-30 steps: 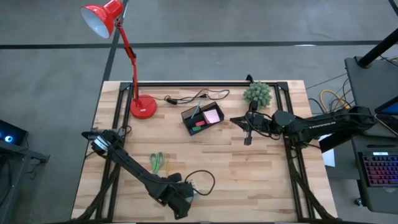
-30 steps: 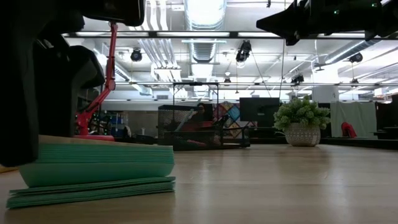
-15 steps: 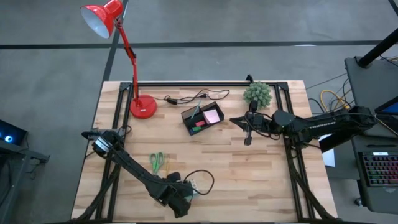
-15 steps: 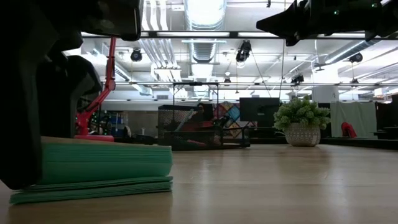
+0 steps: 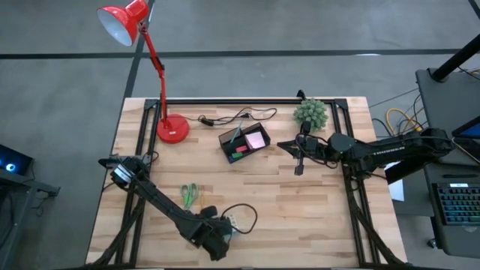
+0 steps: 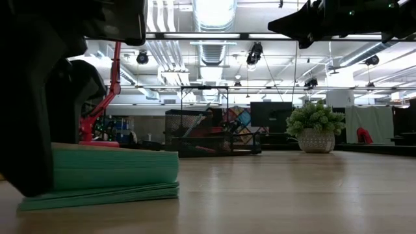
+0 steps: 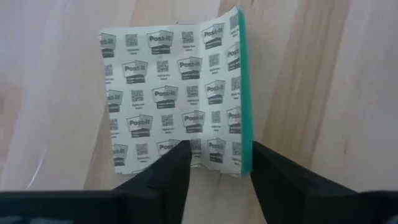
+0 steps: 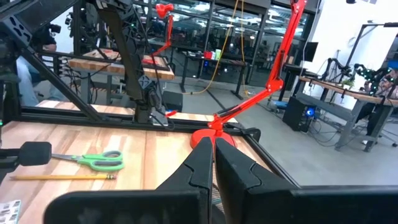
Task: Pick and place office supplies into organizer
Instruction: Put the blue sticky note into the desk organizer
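My left claw (image 7: 214, 163) straddles the green pad (image 7: 180, 96) near the surface's front edge, fingers wide (not yet gripping); next, squeeze and lift toward the organizer (image 5: 245, 142).

Wooden table (image 5: 330, 210), scissors (image 5: 189, 194), organizer (image 5: 244, 142), lamp (image 5: 172, 129), plant (image 5: 310, 113)
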